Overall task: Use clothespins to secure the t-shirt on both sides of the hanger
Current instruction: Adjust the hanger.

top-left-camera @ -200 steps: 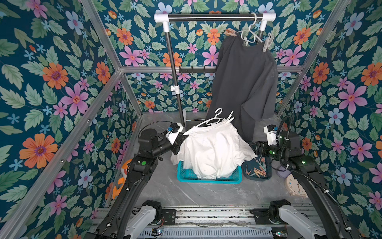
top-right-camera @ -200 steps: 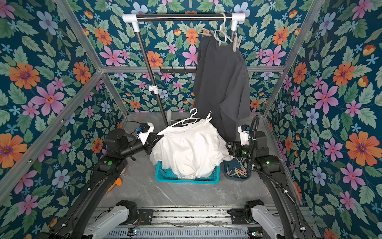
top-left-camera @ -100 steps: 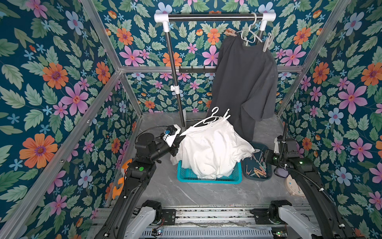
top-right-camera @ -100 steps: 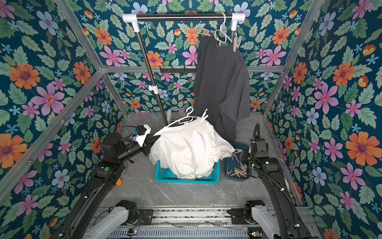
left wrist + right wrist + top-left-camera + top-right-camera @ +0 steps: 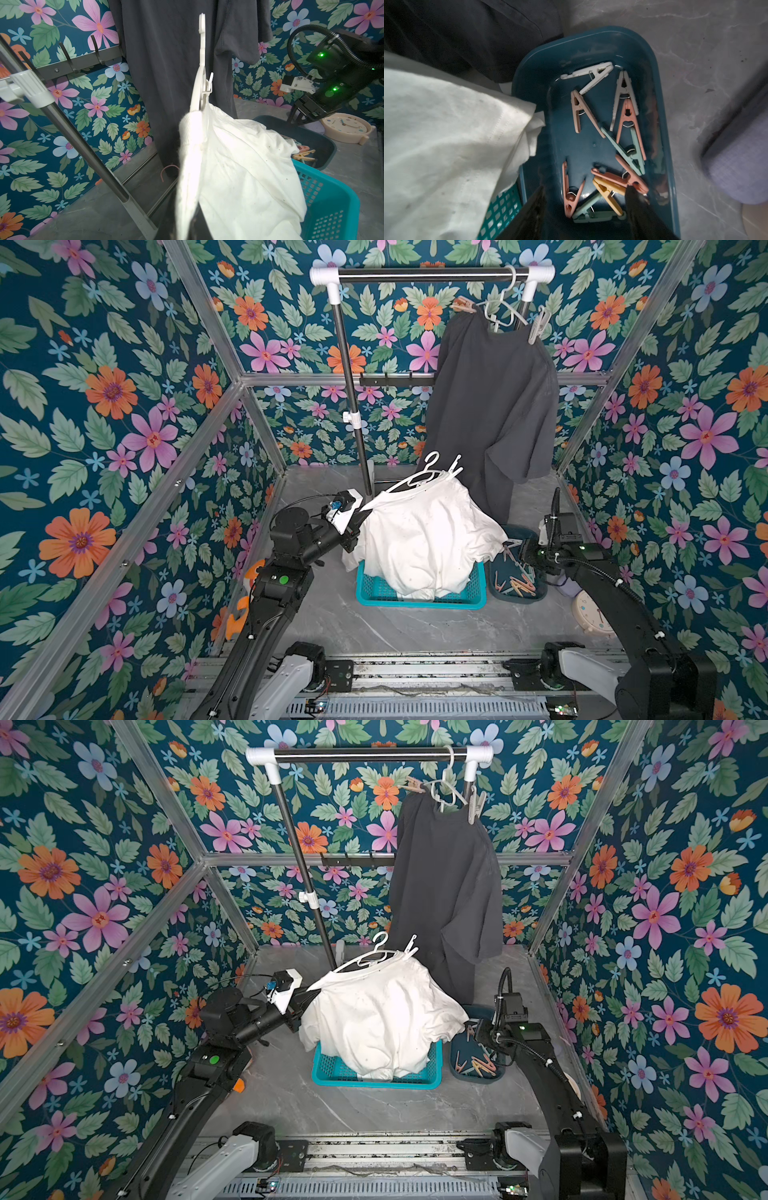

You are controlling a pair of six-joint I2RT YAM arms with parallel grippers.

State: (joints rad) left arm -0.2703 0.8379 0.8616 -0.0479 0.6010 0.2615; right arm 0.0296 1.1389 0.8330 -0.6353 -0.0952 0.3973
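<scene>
Teal basket (image 5: 419,600) mid-bench (image 5: 395,635); dark blue tray (image 5: 583,41) just right of it, cream clock (image 5: 592,612) further right past the tray, orange plastic thing (image 5: 241,614) left by the wall, clothes rack (image 5: 353,406) behind, hook rail (image 5: 395,379) behind that

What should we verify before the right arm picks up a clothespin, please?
1. The left gripper shut on the white t-shirt at the hanger end: ok.
2. The right gripper open above the tray: ok.
3. The clothespins lying loose in the tray: ok.
4. A white clothespin on the far hanger end: ok.
5. A pin at the end beside the left gripper: not ok, none visible.
</scene>
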